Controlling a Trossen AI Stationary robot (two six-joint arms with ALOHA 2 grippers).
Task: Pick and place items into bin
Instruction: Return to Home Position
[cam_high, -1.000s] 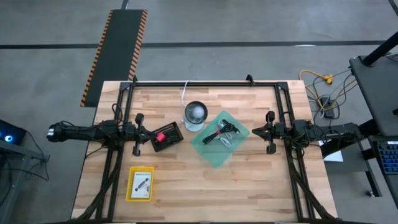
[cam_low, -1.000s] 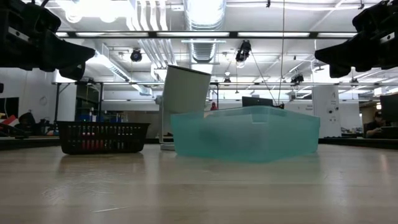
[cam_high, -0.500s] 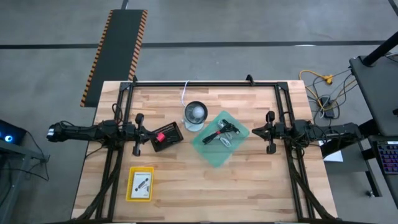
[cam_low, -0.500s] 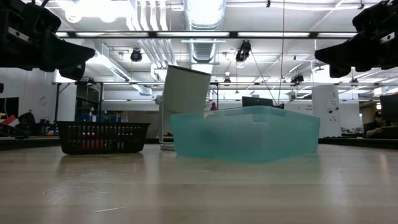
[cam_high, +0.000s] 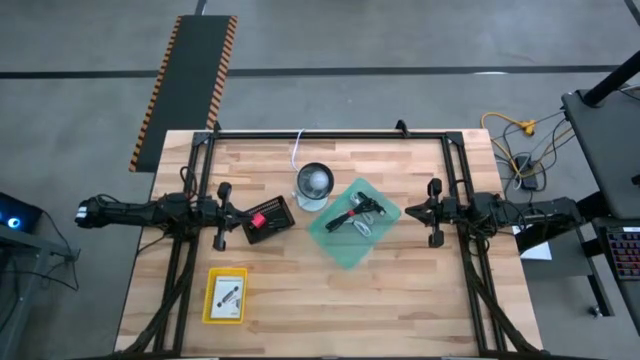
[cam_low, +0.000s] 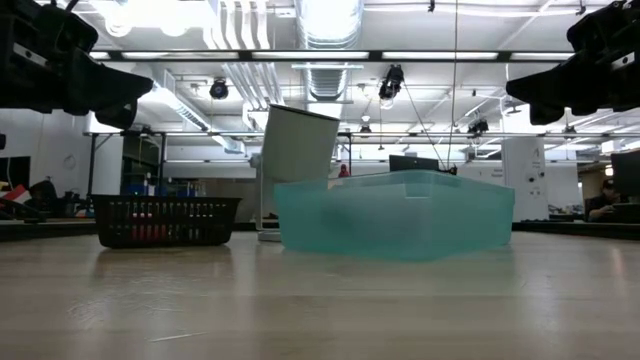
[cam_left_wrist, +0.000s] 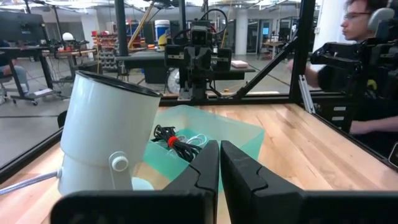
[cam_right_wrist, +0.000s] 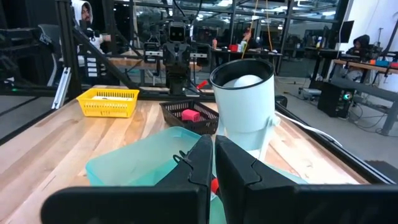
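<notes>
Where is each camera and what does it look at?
High view: above the table, looking straight down; left arm, right arm show.
Low view: tabletop height, facing the teal bin; arms in upper corners.
Left wrist view: behind left jaws, shut, facing white cup.
Right wrist view: behind right jaws, shut, facing opposite.
Shared: all see teal bin.

You are looking into a workshop where strip lights (cam_low: 330, 55) are glowing beside silver ducts (cam_low: 330, 20) overhead. Far beyond the left fingers (cam_left_wrist: 202, 171), dark workbenches (cam_left_wrist: 143, 59) are standing. Grey concrete floor (cam_high: 400, 40) is surrounding the wooden table (cam_high: 300, 300) and carrying a hazard-striped mat (cam_high: 195, 80).
</notes>
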